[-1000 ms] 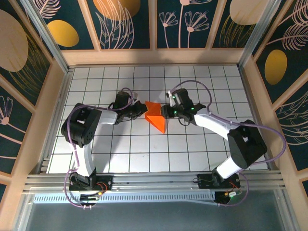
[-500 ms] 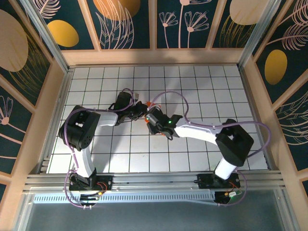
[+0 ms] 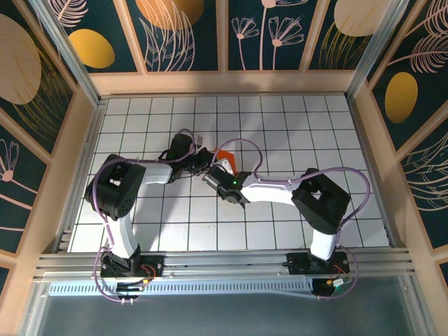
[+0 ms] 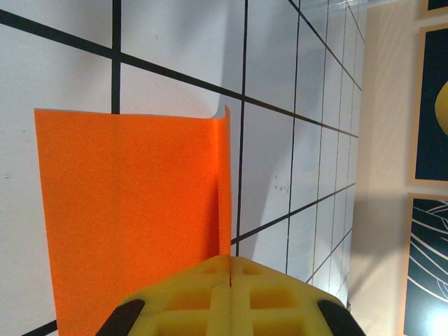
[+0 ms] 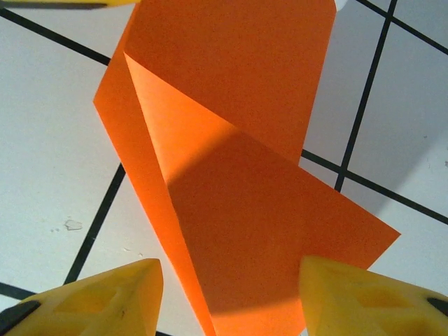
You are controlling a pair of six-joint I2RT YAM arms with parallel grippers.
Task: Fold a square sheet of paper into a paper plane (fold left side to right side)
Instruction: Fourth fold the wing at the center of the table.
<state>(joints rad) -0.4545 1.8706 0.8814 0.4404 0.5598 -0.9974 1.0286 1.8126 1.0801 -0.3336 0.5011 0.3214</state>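
Orange thin paper sheet [image 3: 225, 155], already folded over itself, sits on the white desk with black grid lines [image 3: 280, 133], just left of centre in the top view. Both arm heads meet over it; a small orange patch shows between them.

Left fingers [image 3: 204, 164]: on the sheet's left side in the top view. Left wrist view has them at bottom centre [image 4: 203, 294], yellow, pressed flat together, clamped on the sheet [image 4: 126, 210]. One wide panel fills the left half of that frame and looks flat against the desk [image 4: 175, 42]; can't confirm contact. A narrow flap stands upright along the panel's right edge, running from the pinch up to mid-frame, top corner slightly curled. Pinch sits on that upright flap line.

Right fingers [image 3: 215, 173]: just below and left of the orange patch in the top view. Right wrist view puts them in the lower left [image 5: 98, 297] and lower right corners, yellow, well apart, nothing clamped. Sheet [image 5: 231, 140] fills the middle of that frame: overlapping layers, one sharp diagonal crease from upper left toward centre, a pointed corner at right mid-frame. Its lower end runs down between the two fingers. Lower-right finger overlaps the sheet's edge in frame; touching or not, can't tell. Shadow covers the sheet's lower half. Desk [image 5: 42, 105] grid lines show either side.
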